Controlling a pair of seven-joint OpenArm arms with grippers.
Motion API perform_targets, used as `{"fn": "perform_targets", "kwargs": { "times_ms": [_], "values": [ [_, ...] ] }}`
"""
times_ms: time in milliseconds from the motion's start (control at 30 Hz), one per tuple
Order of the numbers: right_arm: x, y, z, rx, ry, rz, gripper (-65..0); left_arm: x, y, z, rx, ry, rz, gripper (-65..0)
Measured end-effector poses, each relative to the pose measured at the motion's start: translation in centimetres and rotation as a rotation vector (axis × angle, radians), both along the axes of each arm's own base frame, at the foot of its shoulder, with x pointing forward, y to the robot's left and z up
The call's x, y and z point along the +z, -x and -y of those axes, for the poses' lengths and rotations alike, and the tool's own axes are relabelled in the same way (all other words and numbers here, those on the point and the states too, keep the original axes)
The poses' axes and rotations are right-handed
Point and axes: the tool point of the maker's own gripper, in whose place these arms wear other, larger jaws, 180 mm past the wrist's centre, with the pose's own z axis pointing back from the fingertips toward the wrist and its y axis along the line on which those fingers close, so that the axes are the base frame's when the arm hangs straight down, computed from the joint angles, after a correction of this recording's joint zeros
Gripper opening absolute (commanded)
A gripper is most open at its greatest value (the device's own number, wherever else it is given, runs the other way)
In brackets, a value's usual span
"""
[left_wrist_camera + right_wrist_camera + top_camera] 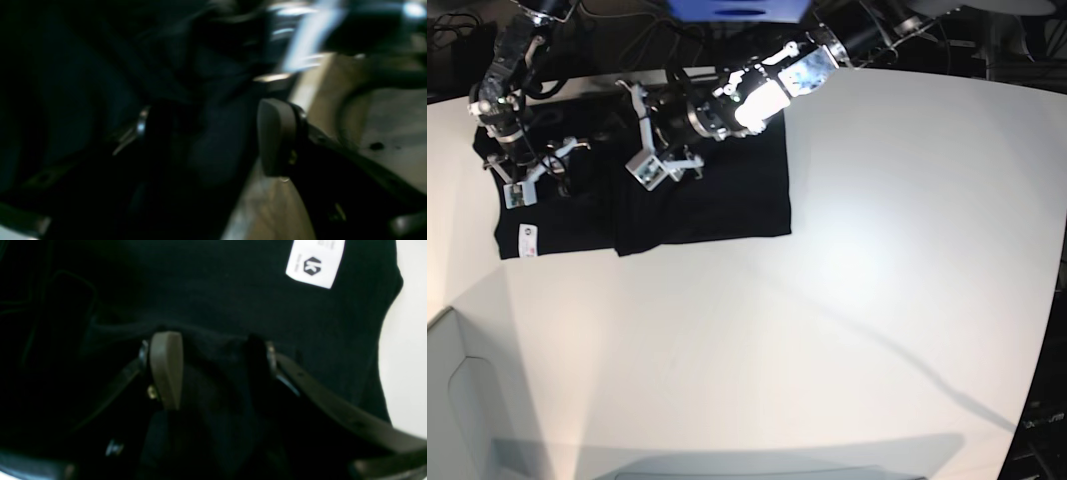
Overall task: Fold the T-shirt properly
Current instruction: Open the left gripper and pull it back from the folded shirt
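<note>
The black T-shirt (707, 200) lies flat at the table's far left corner, its white tag (527, 237) near the left edge. In the base view my left gripper (655, 152) hangs over the shirt's middle and my right gripper (532, 170) over its left part. In the blurred left wrist view my left gripper (208, 133) stands open, its jaws wide with dark cloth (217, 146) between them. My right gripper (215, 363) is open too, straddling a raised fold of the T-shirt (213, 306), with the tag (315, 265) just beyond.
The white table (847, 280) stretches to the right and front of the shirt. Cables and dark equipment (627, 40) crowd the back edge. A pale panel (467, 400) stands at the front left corner.
</note>
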Motion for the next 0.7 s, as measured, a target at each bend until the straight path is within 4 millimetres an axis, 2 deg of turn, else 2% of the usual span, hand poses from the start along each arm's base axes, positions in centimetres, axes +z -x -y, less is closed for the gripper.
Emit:
{"fn": "perform_targets", "kwargs": {
  "times_ms": [67, 133, 267, 367, 467, 533, 633, 700],
  "values": [
    [0.0, -0.1, 0.0, 0.0, 0.0, 0.002, -33.3, 2.0, -0.2, -0.1, 0.0, 0.049, 0.041, -25.9],
    [0.0, -0.1, 0.0, 0.0, 0.0, 0.001, -33.3, 3.0, -0.7, -1.2, 0.004, 0.046, 0.084, -25.8],
    [0.0, 0.0, 0.0, 0.0, 0.0, 0.001, -33.3, 3.9, -1.9, -4.6, 0.041, 0.021, 0.135, -25.7],
    [0.0, -0.1, 0.0, 0.0, 0.0, 0.002, -33.3, 4.6, -4.0, -7.5, 0.149, 0.025, 0.151, -25.7],
    [0.1, -0.3, 0.0, 0.0, 0.001, 0.004, -33.1, 3.7, -7.1, -11.8, 0.309, -0.008, 0.143, -25.7],
    [0.5, -0.8, 0.1, -0.003, 0.002, 0.017, -33.1, 1.9, -8.7, -14.9, 0.411, -0.057, 0.112, -25.7],
    [1.0, -1.2, 0.1, -0.003, 0.002, 0.038, -33.0, -0.5, -10.1, -18.6, 0.541, -0.098, 0.055, -25.7],
    [1.8, -1.3, 0.2, 0.005, 0.027, 0.05, -33.0, -2.0, -10.4, -20.3, 0.6, -0.115, 0.012, -25.7]
  ]
}}
